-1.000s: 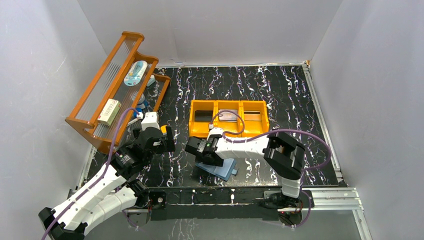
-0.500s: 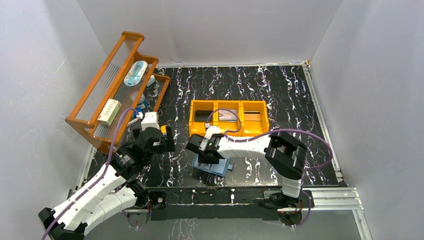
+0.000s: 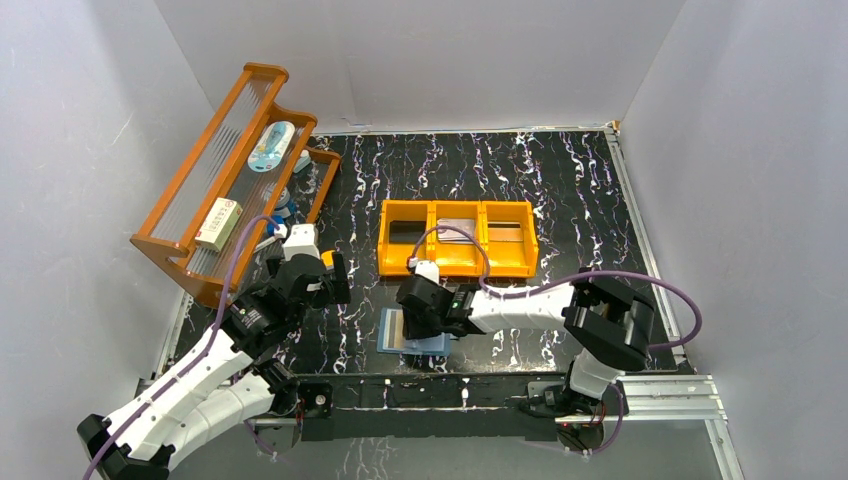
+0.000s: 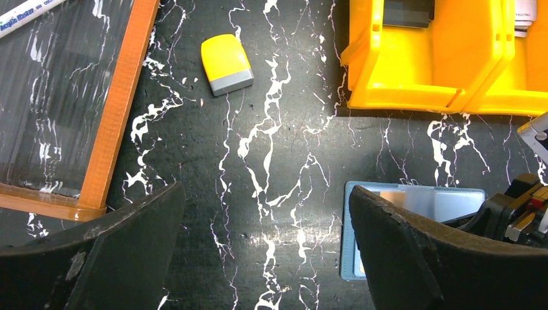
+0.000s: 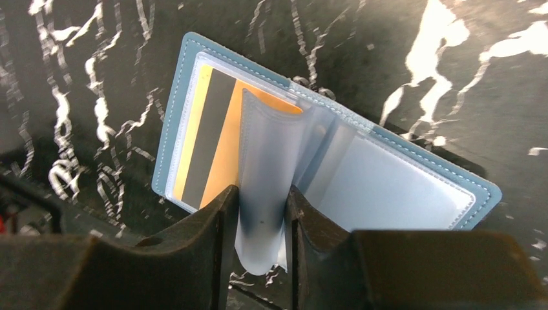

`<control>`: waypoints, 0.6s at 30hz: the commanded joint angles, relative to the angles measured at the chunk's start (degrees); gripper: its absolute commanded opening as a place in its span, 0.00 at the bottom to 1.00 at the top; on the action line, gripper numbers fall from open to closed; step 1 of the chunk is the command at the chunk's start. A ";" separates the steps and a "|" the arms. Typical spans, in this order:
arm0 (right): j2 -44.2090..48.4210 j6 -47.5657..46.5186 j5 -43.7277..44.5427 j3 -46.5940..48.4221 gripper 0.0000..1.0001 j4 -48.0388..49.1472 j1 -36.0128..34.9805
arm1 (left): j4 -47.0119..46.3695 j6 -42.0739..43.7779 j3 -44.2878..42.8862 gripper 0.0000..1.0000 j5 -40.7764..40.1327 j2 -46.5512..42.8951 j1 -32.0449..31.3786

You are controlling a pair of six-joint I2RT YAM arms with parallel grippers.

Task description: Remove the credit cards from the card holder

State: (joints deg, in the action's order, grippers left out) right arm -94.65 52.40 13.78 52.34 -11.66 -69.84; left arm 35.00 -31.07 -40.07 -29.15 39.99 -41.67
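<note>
The teal-blue card holder [image 3: 397, 332] lies open on the black marbled table near the front edge. The right wrist view shows its pale inside [image 5: 400, 187]. An orange-tan credit card [image 5: 223, 148] with a black stripe sits in its left pocket. My right gripper [image 3: 424, 312] is shut on a clear plastic pocket leaf [image 5: 262, 168] and holds it upright between the fingers [image 5: 262, 210]. My left gripper [image 3: 335, 280] is open and empty over bare table, left of the card holder [image 4: 446, 200]. Other cards are hidden.
An orange three-compartment bin [image 3: 458, 262] stands just behind the card holder, also in the left wrist view [image 4: 413, 71]. A small yellow-and-grey block [image 4: 226, 63] lies left of it. A wooden rack [image 3: 200, 200] leans at the far left.
The card holder still lies open with its pale inside up. My right gripper has shifted right and its elbow has swung right. The left arm has not moved.
</note>
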 commanded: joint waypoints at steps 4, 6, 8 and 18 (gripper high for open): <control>2.70 5.06 -11.16 -8.37 0.38 16.15 2.09 | -2.61 2.57 -0.28 0.98 8.13 0.66 0.28; 3.86 6.71 -13.13 -11.12 0.37 21.45 2.73 | -5.21 3.02 0.69 0.95 17.00 0.85 0.28; 4.47 8.02 -14.74 -13.41 0.37 24.45 3.41 | -8.57 2.45 1.94 0.92 26.26 1.96 0.32; 5.23 14.19 -16.40 -21.93 0.39 32.25 5.41 | -22.58 -5.47 6.18 0.70 49.87 16.70 0.30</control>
State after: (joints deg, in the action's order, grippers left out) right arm -89.65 64.07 -0.69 33.08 19.20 -64.62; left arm 17.91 -33.74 -34.89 11.05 53.36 -41.63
